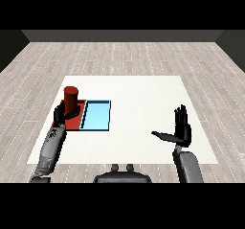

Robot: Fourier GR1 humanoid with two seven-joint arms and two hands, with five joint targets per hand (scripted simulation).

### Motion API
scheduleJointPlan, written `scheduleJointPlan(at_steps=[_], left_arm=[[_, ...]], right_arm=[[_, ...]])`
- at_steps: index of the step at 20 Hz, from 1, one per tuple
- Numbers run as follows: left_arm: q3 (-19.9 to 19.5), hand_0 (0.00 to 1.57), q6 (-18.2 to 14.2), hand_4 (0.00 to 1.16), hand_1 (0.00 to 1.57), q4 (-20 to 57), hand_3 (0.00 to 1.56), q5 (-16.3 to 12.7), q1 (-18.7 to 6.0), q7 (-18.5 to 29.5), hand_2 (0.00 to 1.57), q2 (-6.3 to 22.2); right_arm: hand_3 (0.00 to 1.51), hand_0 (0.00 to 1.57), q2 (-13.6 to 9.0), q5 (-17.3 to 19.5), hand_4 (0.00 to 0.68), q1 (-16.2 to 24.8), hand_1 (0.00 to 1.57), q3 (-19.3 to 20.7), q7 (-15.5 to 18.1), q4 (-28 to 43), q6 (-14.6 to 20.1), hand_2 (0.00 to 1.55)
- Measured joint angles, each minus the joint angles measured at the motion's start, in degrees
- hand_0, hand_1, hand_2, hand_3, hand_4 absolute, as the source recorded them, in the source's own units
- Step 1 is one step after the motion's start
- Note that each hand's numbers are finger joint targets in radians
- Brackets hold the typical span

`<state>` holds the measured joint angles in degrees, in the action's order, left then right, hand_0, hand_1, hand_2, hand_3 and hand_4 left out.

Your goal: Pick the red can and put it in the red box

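Over red tray, red can

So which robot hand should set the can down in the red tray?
Left. The left robot hand already curls round the can over the red tray; the right robot hand is open, far across the table.

Left hand curled round red can over red tray; right hand spread.

The worktop is smooth, matt white. The floor looks like pale wood planks. The can is matt red; the blue tray looks smooth.
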<state>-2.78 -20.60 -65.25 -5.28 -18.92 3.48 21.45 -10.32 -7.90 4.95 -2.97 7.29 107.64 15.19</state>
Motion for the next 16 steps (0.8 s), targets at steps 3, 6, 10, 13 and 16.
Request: scheduleJointPlan(at_steps=[3,6,10,13,16], left_arm=[[-2.2,1.57,0.9,1.04,1.57,10.4,1.51,0.7,-2.7,2.9,1.57,1.4],[-4.3,1.57,1.8,1.02,1.57,21.7,1.50,1.0,-7.3,4.3,1.57,2.3],[-5.0,0.00,0.4,0.76,0.00,34.6,0.43,3.3,-11.6,5.1,0.00,2.6],[-3.4,0.50,-0.4,0.64,0.50,42.3,0.36,6.2,-13.9,2.7,0.58,2.2],[-3.0,0.95,-1.8,0.61,0.95,48.6,0.59,7.7,-15.4,2.0,0.96,1.0]], right_arm=[[0.00,0.00,0.0,0.1,0.000,-0.9,0.00,1.4,1.3,-4.2,-0.1,0.00],[0.00,0.00,-0.6,0.1,0.000,-0.9,0.00,3.0,1.7,-6.0,-0.2,0.00],[0.00,0.00,-0.2,0.8,0.000,-2.4,0.00,3.6,2.5,-9.6,0.5,0.00],[0.00,0.00,0.2,1.8,0.000,-3.6,0.00,3.6,2.4,-11.3,1.4,0.00],[0.00,0.00,0.3,2.4,0.000,-4.4,0.00,4.0,3.2,-13.4,1.7,0.00]])
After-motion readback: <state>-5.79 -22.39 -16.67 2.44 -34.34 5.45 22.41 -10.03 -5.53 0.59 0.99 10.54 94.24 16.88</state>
